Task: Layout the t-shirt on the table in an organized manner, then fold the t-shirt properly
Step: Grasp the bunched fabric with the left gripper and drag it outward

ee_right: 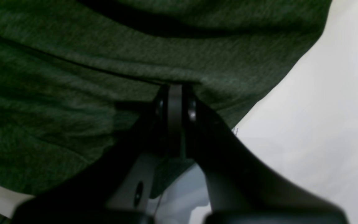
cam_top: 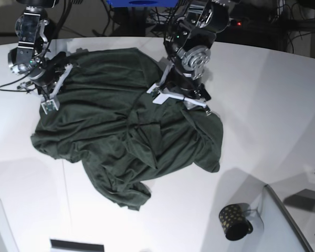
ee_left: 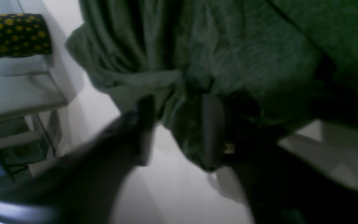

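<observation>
While the t-shirt (cam_top: pixel 126 131) lies bunched and creased on the white table (cam_top: pixel 262 105), nothing about it is laid out yet: it is a dark green heap spread across the middle, its bulk running from the far left edge down toward a rumpled tail at the near centre.

From my right wrist view, my right gripper (ee_right: pixel 175 102) has its jaws pressed together with a ridge of the green cloth caught between them, at the shirt's far left edge just where the fabric gives way to bare table. In the base view this arm sits at the far left.

My left gripper (ee_left: pixel 179 124) stands with its jaws apart. A hanging fold of the shirt sits in the gap and drapes against one finger, but I judge it is no firm pinch; the picture is blurred, so I cannot say whether the cloth is slipping free. This arm sits at the far centre, over the shirt's far right part.

So the shirt lies toward the near side from both my grippers, and the line between my two holds runs left to right along its far edge. I judge that spreading it turns on that line being drawn taut, and my left gripper needs a sure hold first.

A gold-dotted mug (cam_top: pixel 234 221) stands near right, well apart from the shirt, beside a grey panel (cam_top: pixel 289 226).
</observation>
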`<state>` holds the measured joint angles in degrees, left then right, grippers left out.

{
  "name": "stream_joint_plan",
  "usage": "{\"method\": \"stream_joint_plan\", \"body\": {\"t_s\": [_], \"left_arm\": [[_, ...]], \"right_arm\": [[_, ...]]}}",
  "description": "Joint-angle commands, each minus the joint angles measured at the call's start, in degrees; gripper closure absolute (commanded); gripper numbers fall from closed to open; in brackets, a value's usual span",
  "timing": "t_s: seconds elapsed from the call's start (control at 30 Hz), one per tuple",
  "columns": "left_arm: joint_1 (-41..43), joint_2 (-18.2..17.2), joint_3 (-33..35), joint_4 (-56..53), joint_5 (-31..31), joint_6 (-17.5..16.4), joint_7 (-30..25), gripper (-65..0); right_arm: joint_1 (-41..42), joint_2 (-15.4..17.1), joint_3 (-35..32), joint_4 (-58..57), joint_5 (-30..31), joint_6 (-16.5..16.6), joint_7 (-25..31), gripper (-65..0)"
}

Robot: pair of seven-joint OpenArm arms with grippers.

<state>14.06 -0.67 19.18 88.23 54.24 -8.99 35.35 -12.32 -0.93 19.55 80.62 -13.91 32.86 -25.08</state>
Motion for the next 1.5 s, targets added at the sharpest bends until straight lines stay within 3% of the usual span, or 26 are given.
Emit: {"method": "stream_joint_plan", "body": {"t_s": [0.0,0.13,0.23,0.43,0.63,0.77,1.17,1.23,1.4,1.47], "left_arm": [[0.8,-0.6,-0.1,2.3,0.9,0.8,-0.4,-34.6],[4.3,-2.6,-0.5,5.4,0.5,0.9,-0.4,-37.5],[4.2,-1.6,-5.0,5.6,-0.1,0.9,-0.6,-37.5],[-0.5,0.5,-13.6,9.5,-18.2,0.7,-0.4,-37.2],[-6.6,0.5,-14.4,8.3,-31.9,0.7,6.1,-37.2],[-11.4,0.5,-14.5,4.2,-42.0,0.7,7.1,-37.2],[-18.9,0.5,-17.1,-12.7,-55.6,0.8,6.4,-37.0],[-19.2,0.6,-19.3,-12.7,-58.1,0.8,6.4,-32.7],[-19.0,0.6,-20.9,-12.7,-59.8,0.8,6.5,-12.8],[-18.7,0.5,-20.9,-12.7,-59.6,0.8,6.5,-10.0]], "right_arm": [[-0.2,0.4,0.3,0.4,-0.7,-0.3,-1.2,-1.5],[-0.2,1.0,0.3,0.4,-0.7,-0.3,-1.2,-1.5],[-0.2,1.3,0.3,0.2,-0.7,-0.3,-1.2,-1.5],[-0.3,1.3,0.3,0.4,-0.7,-0.3,-1.1,-1.5],[-1.0,1.3,0.3,2.0,-0.7,-0.3,-1.0,-1.5],[-1.1,1.1,0.3,3.1,-0.7,-0.3,-1.0,-1.5],[-1.8,1.1,0.3,3.1,-0.6,-0.3,-1.0,-1.5],[-1.8,1.1,0.3,3.1,-0.6,-0.3,-1.0,-1.5],[-1.8,1.1,0.2,3.1,-0.6,-0.3,-1.0,-1.5],[-1.8,1.1,0.2,3.1,-0.6,-0.3,-1.0,-1.5]]}}
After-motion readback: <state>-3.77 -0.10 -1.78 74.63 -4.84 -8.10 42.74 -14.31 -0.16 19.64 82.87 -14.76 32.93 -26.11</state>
